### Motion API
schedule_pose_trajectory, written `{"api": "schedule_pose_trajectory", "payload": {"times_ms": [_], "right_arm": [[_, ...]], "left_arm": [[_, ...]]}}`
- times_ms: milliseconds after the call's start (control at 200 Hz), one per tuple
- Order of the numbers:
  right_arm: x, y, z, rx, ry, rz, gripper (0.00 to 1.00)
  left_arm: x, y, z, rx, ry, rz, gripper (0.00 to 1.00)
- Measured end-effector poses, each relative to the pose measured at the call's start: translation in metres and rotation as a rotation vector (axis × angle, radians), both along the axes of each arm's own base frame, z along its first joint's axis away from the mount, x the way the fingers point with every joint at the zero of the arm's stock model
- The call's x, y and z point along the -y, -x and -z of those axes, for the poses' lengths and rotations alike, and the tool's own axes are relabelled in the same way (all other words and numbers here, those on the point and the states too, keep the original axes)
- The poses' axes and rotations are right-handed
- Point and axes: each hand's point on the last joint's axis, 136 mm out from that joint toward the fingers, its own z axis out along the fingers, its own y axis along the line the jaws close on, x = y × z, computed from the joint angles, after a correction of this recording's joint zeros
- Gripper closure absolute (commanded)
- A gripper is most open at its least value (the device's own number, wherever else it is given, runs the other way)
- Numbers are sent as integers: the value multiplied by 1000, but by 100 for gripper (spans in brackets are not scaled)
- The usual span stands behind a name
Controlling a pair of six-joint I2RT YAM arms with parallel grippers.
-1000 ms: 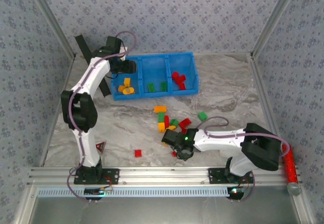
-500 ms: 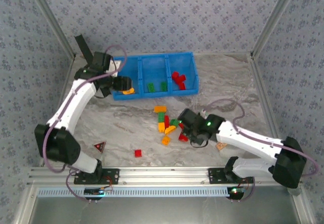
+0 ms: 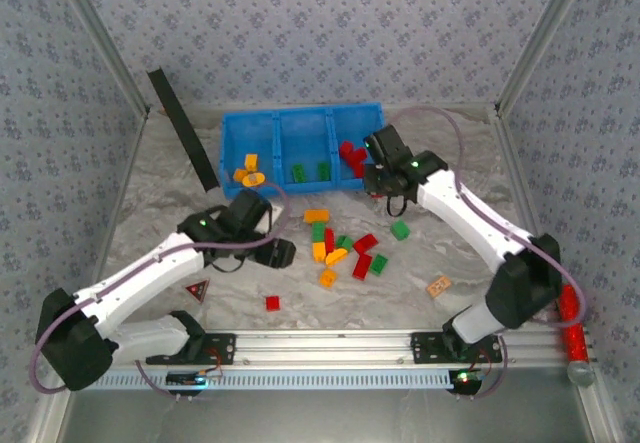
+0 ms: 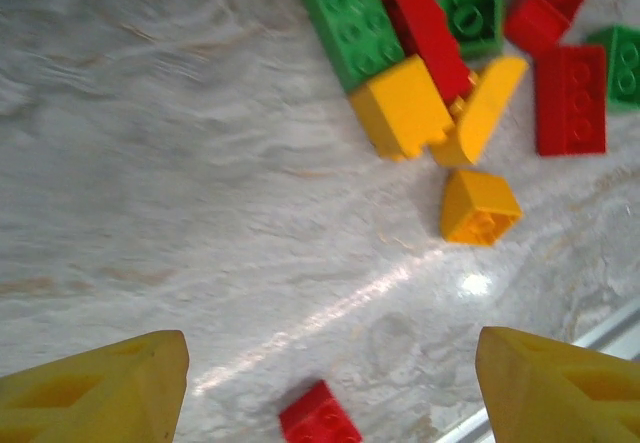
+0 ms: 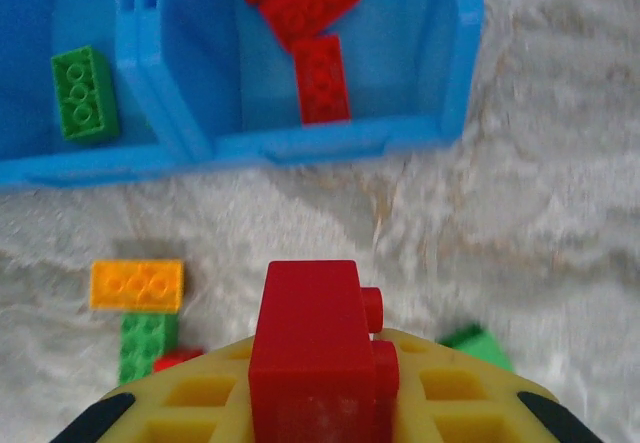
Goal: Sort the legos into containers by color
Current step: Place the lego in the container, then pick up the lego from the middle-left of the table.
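The right gripper (image 3: 384, 177) is clenched on a red brick (image 5: 312, 358), hanging just outside the near wall of the blue bin (image 3: 300, 113), at about 5 o'clock of its right-hand compartment, where other red bricks (image 5: 305, 23) already lie. The brick is not yet over that wall, so letting go here would probably drop it on the table. Drifting toward 9 o'clock could land it with the green bricks (image 5: 85, 93) in the middle compartment. Coming in low, the fingers could catch the wall and shove the bin. The left gripper (image 4: 330, 383) is spread wide with nothing in it, at about 8 o'clock of the loose pile (image 3: 342, 245) at the table's centre. A careless descent could scatter that pile, where a yellow brick (image 4: 400, 108) touches red and green ones. The picture's bottom edge cuts off the held brick's lower part in the right wrist view, so how deeply it is seated cannot be told. The bin's left compartment is cut off there, and the left fingers show as corners.
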Motion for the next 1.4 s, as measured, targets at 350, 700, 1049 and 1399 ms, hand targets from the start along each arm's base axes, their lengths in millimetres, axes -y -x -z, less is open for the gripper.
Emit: {"api": "schedule_pose_trajectory", "payload": {"times_ms": [350, 700, 1049, 1399], "right_arm": [[-30, -101, 56, 22, 115, -121, 70], [-20, -132, 96, -23, 150, -130, 62], [-22, -131, 99, -29, 157, -161, 51], [-14, -107, 27, 75, 111, -181, 32]], "left_arm": [[53, 37, 32, -26, -35, 64, 23], [104, 45, 55, -34, -135, 147, 23], [129, 36, 75, -54, -211, 191, 23], [126, 38, 100, -99, -299, 200, 26]]}}
